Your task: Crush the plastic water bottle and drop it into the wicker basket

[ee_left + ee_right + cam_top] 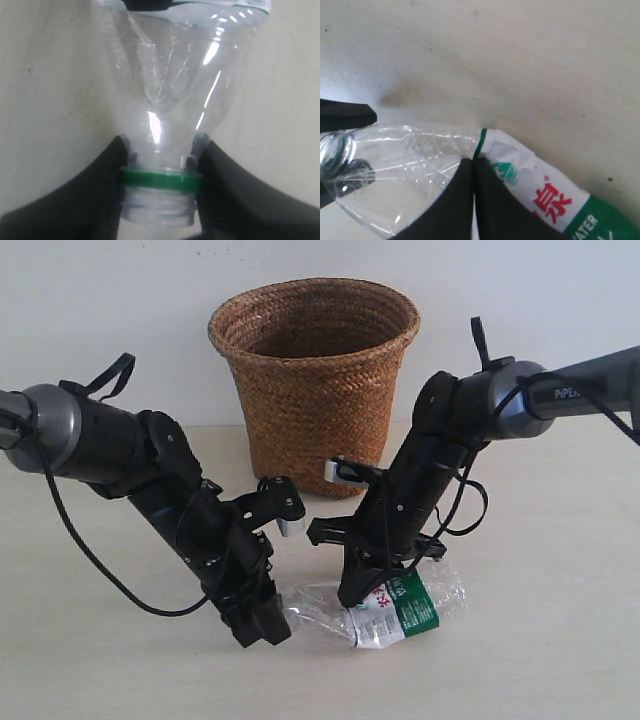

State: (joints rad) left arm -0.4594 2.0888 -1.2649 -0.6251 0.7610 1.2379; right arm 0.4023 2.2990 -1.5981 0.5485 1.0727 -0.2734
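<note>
Left claw (160,156) pinches the bottle (410,605) neck; right claw (352,596), pressed together, pushes its middle. Basket (315,380) upper centre, pale counter (540,650), white wall (100,300).

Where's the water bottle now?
Exterior view, lower centre: the plastic water bottle lies on the table in front of the wicker basket, its neck in the left gripper, the right gripper on its label.

Right arm (585,380), exterior view: we read white "PiPE" on the grey link, the rest hidden by the black cable. Bottle (420,165) label (555,200), right wrist view: we read "WATER" in white capitals on the green band, with further letters below it cropped. Above it, on the white part, is one large red Chinese character, possibly 凉, not sure. In the exterior view the label's red print is too small to read.
</note>
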